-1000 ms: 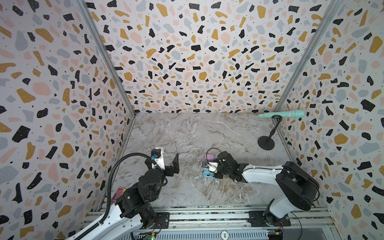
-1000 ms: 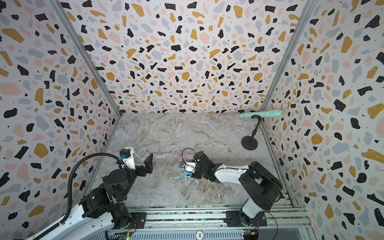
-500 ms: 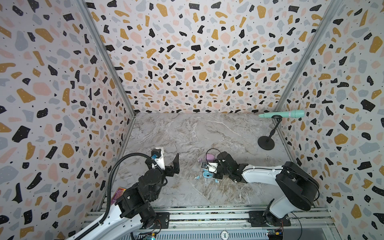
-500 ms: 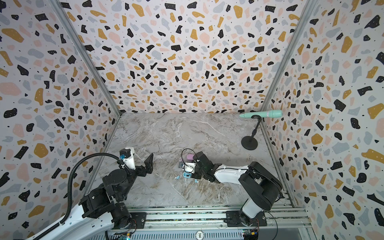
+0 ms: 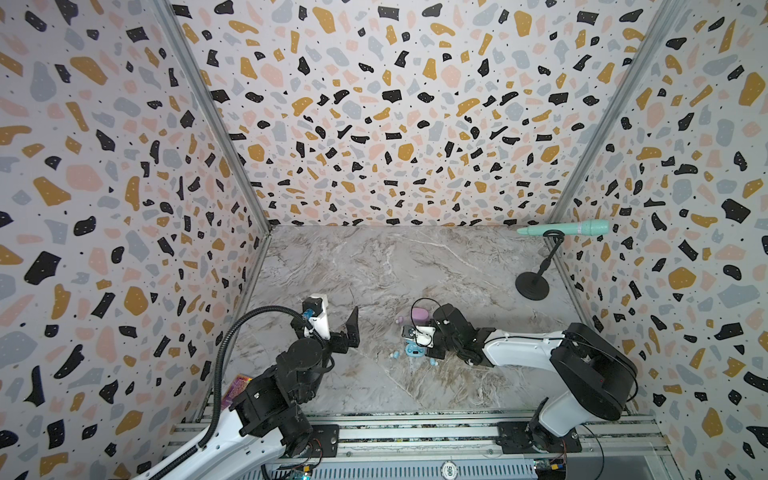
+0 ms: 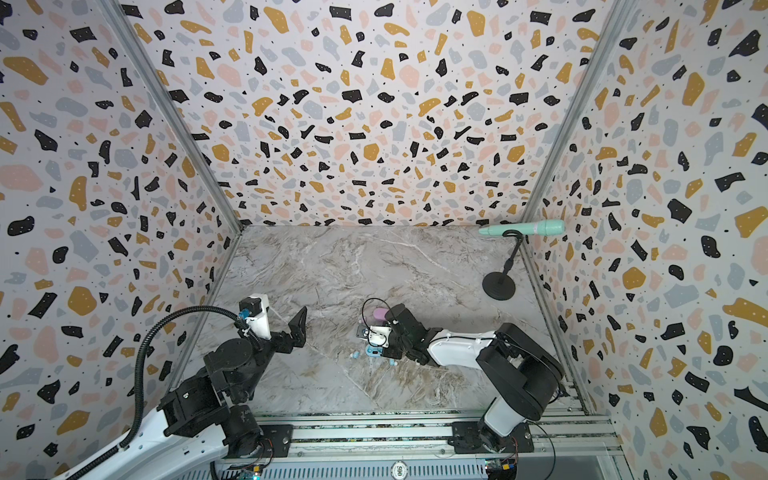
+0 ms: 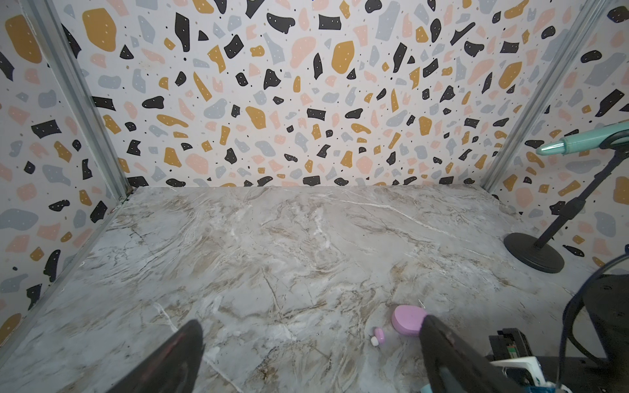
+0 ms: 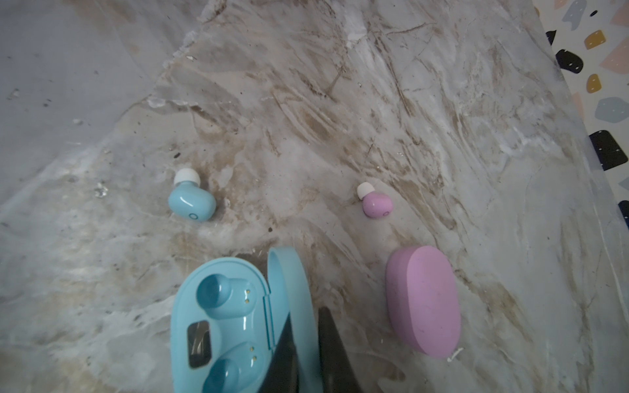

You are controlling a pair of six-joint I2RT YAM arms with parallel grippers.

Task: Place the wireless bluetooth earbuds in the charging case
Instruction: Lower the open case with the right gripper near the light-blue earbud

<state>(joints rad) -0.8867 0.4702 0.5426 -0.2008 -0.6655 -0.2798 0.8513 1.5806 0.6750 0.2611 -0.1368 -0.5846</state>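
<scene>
Brightly, evenly lit from above, with faint soft shadows on the desk (image 5: 374, 266). Bowed at the edges in both top views. Blurred on the near fingers (image 7: 170, 364) in both wrist views.

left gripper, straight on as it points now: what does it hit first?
Left gripper, open, looks free ahead: bare table up to the back wall. Pink case sits just off the line, to the side. Depth unclear.
</scene>
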